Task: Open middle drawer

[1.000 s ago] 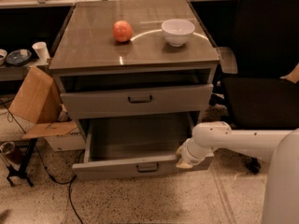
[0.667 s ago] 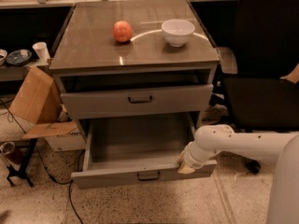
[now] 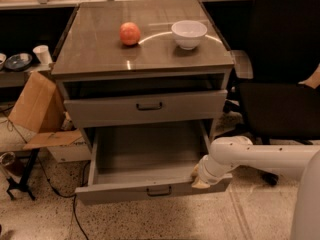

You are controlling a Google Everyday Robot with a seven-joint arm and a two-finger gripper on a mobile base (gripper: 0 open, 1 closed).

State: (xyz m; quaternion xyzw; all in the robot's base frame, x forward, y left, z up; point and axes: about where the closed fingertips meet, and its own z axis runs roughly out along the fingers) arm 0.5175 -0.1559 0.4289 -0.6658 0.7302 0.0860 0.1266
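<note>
further out than before, the middle drawer (image 3: 150, 151) juts from the cabinet (image 3: 100, 46); the gripper (image 3: 201, 177) sits low before the cabinet's right side, seemingly touching the drawer's corner; its grasp i cannot tell.

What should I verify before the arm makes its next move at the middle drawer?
1. The middle drawer is pulled out, interior showing: ok.
2. The gripper is at the drawer's front right corner: ok.
3. The gripper is free of the drawer front: cannot tell.
4. The handle is unobstructed: ok.
5. The bowl and orange ball sit away from the cabinet top edges: ok.
6. Room behind the arm: not ok, the black chair stands close.
</note>
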